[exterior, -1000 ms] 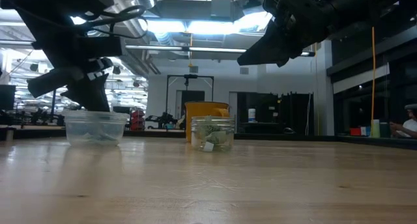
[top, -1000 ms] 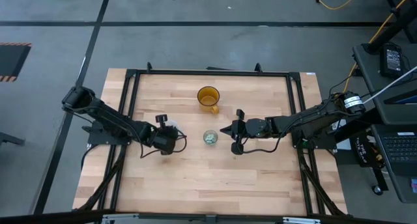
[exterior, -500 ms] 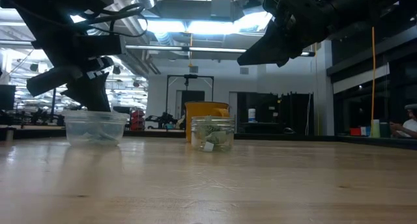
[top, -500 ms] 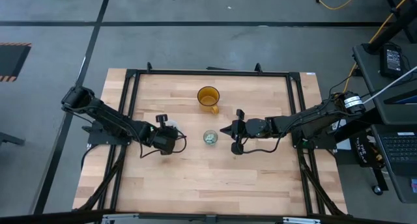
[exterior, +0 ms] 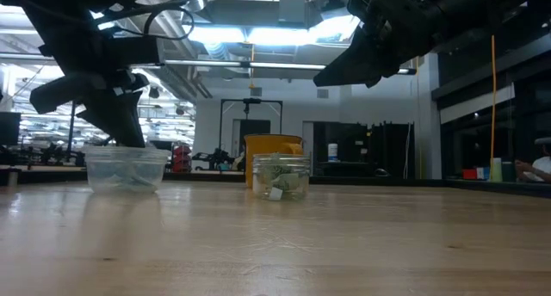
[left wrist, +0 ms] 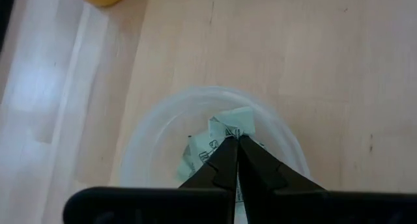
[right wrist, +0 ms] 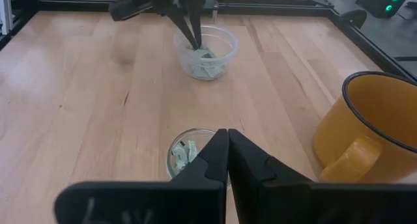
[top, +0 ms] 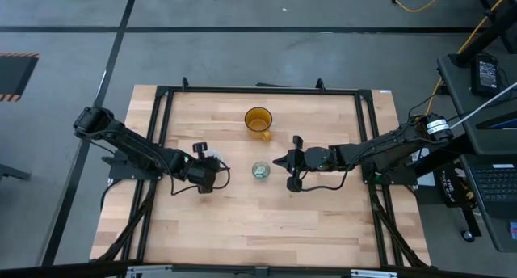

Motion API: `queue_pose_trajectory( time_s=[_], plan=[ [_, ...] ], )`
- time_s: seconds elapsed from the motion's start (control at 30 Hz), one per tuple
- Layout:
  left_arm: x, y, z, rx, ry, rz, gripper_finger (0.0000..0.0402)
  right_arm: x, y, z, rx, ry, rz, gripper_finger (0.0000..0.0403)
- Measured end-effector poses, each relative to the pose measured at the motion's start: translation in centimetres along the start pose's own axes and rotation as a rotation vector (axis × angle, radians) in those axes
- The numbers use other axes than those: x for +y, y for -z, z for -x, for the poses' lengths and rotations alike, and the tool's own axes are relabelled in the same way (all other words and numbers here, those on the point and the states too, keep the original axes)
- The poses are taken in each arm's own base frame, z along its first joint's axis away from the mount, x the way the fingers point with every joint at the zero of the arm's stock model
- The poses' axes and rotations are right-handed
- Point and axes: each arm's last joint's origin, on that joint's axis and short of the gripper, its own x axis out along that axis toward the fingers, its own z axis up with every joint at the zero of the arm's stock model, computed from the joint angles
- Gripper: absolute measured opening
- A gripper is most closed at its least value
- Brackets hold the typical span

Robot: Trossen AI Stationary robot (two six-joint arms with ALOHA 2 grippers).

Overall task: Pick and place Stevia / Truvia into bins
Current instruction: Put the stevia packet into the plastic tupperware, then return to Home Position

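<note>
**Over the clear cup, closed fingers dip among packets**

Above the left half of the wooden table (top: 242, 221), the left gripper (left wrist: 234, 140) hangs with its tip inside the clear cup (left wrist: 150, 129). Its two dark fingers are pressed together, tip touching a crumpled pale green and white sachet (left wrist: 228, 127); I cannot tell whether anything is pinched between them. More sachets lie piled in that cup and in the smaller cup (right wrist: 186, 152) near the table's middle. None shows loose on the table.

The right gripper (right wrist: 225, 134) waits above the smaller cup, fingers also pressed together, holding nothing visible.

My worry: the clear cup looks thin and light, so a sideways nudge from the left fingers could slide or tip it. A paper sachet might also cling to the tips and be dragged out as the arm lifts.

Sachets are flat, soft, creased paper. The clear cup is shallow, round, glossy plastic. An opaque yellow mug (right wrist: 368, 129) with a thick handle stands nearby, smooth and rigid. The table is pale, matte wood planks.
</note>
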Motion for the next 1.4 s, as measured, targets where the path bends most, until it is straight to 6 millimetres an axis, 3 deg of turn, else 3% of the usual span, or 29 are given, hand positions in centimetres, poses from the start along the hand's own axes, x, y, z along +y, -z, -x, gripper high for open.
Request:
queue_pose_trajectory(
  time_s=[0.23, 0.53, 1.03, 1.4],
  plan=[
    [-0.3, 0.1, 0.0, 0.033, 0.094, 0.002, 0.0004, 0.0, 0.0, 0.0, 0.000, 0.000, -0.001, 0.0013],
    [-0.2, 0.0, 0.0, 0.025, 0.074, 0.000, 0.0012, 0.0, 0.0, 0.0, 0.000, 0.000, -0.026, 0.0013],
    [-0.2, 0.0, 0.0, 0.026, 0.075, 0.001, 0.0134, 0.0, 0.0, 0.0, 0.000, 0.000, -0.026, 0.0013],
    [0.5, -0.1, 1.5, -0.024, 0.144, -0.038, 0.0121, 0.0, 0.0, 0.0, 0.000, 0.000, -0.025, 0.0013]
  ],
)
